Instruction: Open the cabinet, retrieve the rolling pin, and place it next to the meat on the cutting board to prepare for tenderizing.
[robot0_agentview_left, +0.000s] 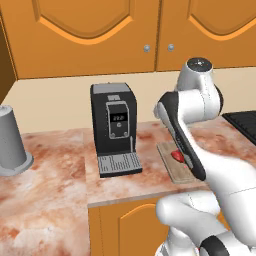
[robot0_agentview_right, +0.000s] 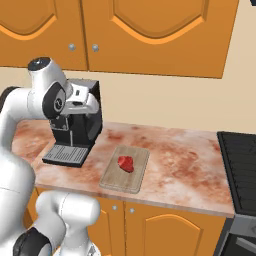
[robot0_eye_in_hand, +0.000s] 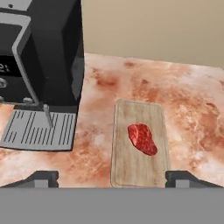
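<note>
Pincer (robot0_eye_in_hand: 112, 177), spread wide and empty, hangs above the cutting board (robot0_eye_in_hand: 131, 168) bearing the meat (robot0_eye_in_hand: 142, 138).

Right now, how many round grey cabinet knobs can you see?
4. Two on the upper doors above the coffee machine: left knob, right knob. Two small ones on the lower fronts below the cutting board: and. The arm may hide others.

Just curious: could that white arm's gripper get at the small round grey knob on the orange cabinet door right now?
Probably yes: the open gripper hangs low over the wooden cutting board, and nothing stands between it and the knob.
</note>
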